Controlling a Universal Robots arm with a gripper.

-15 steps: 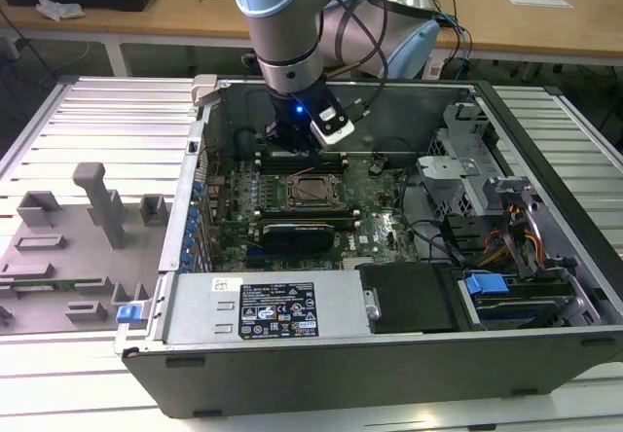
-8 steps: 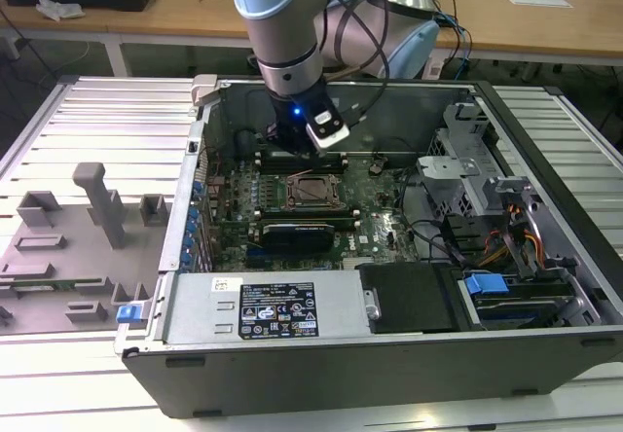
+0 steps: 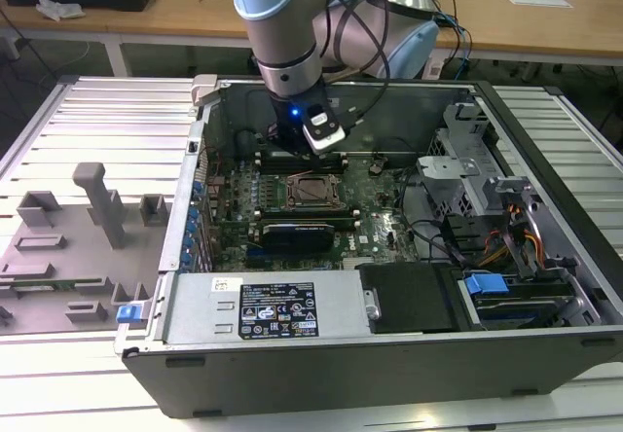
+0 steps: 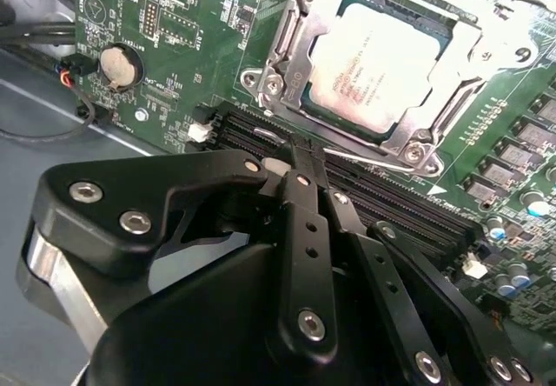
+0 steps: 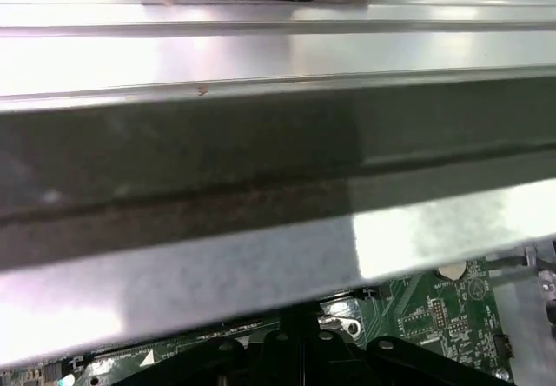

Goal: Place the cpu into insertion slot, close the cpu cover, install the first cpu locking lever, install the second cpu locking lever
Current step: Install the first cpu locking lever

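The cpu (image 4: 378, 60), pale silver-grey, lies flat in the socket on the green motherboard. The cpu cover (image 4: 291, 51), a metal frame, lies down around it, leaving the chip's top showing through the open centre. A thin metal locking lever (image 4: 373, 162) runs along the socket edge nearest the gripper. My gripper (image 4: 298, 153) is shut with its fingers pressed together. Its tip sits at the end of that lever, just beside the socket, and I cannot tell whether it touches. In the exterior view the arm's wrist (image 3: 292, 111) reaches into the open computer case right above the socket (image 3: 313, 191).
Black memory slots (image 4: 391, 203) lie between gripper and socket, and a coin battery (image 4: 119, 64) sits off to one side. The case wall (image 5: 261, 143) is close by the wrist. A power supply (image 3: 263, 310) and drive cage (image 3: 487, 179) stand in the case. A grey fixture tray (image 3: 78, 237) lies on the exterior view's left.
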